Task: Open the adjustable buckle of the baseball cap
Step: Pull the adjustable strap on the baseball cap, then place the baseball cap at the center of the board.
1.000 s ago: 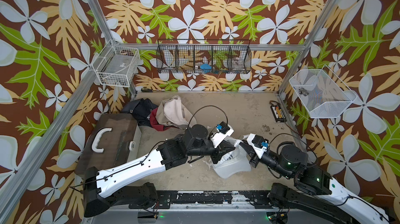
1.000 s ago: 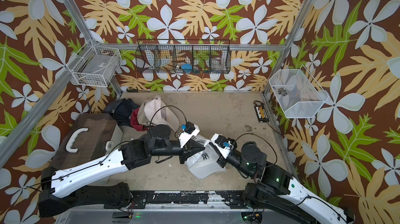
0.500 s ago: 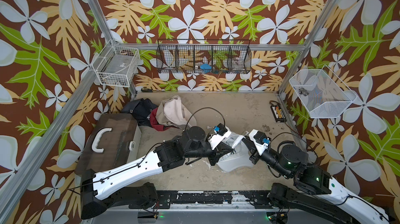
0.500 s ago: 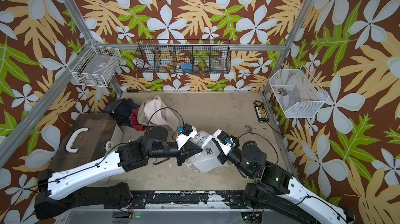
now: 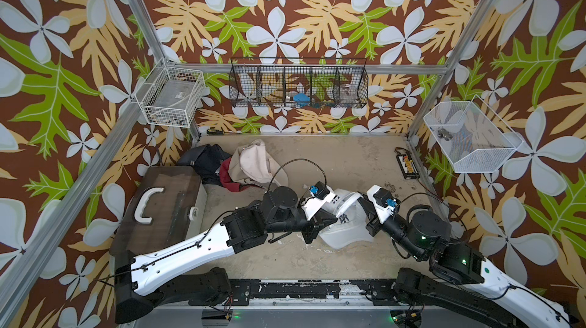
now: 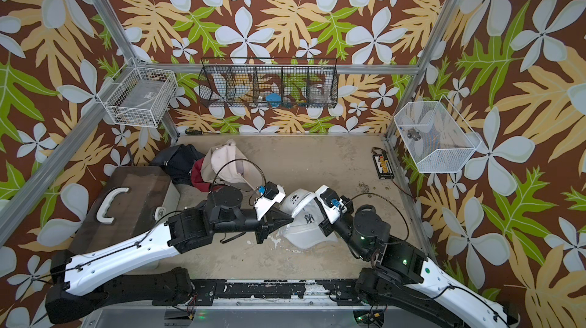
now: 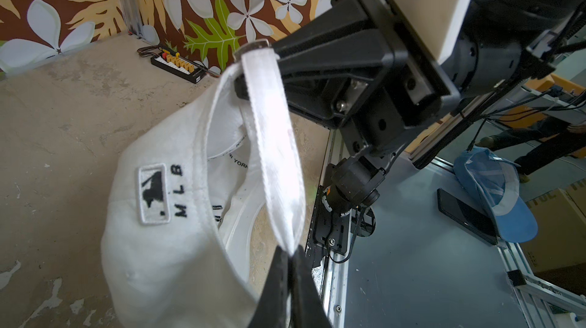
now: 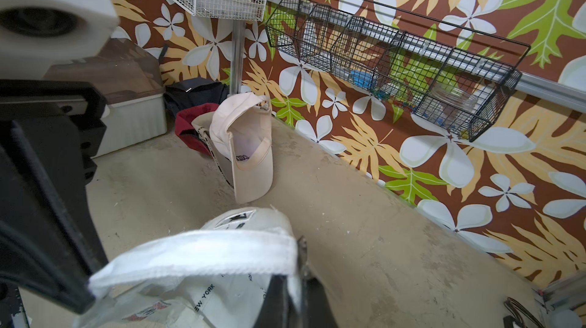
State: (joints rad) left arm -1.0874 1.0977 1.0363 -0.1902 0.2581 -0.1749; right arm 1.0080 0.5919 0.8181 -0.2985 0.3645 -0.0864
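Low at the centre of both top views, the white baseball cap (image 5: 345, 226) (image 6: 306, 228) hangs between the 2 grippers. In the left wrist view, the left gripper (image 7: 290, 252) is clamped on the free end of the strap (image 7: 272, 139) at the lower middle of the frame. The right gripper (image 7: 255, 67) is pinched tight on the metal buckle (image 7: 253, 46) at the upper middle. A pile of other caps (image 5: 250, 164) lies well apart, at the floor's upper left.

You drew the left end effector (image 7: 290, 255) and right end effector (image 8: 299, 282) slightly apart along the strap (image 7: 272, 139), and the cap (image 5: 347, 231) shifted back.
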